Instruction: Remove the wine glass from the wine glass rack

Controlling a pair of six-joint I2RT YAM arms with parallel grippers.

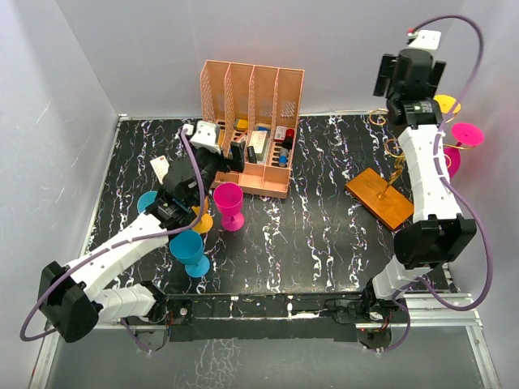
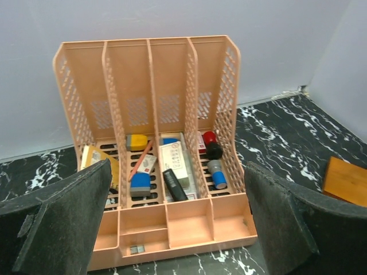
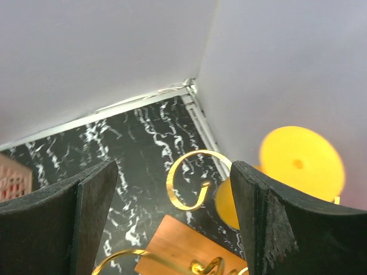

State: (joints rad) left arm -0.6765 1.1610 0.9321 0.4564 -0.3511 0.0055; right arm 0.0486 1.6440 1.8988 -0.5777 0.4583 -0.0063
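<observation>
I have the right gripper (image 3: 173, 172) spread wide and empty over the wine glass rack (image 1: 379, 197), right of the overhead frame; the yellow wine glass (image 3: 301, 163) hangs at the wrist frame's right edge, mostly behind one finger; I judge this the approach; next I must bracket its stem, then slide it off the hook; the left gripper (image 2: 178, 169) sits open, empty.
</observation>
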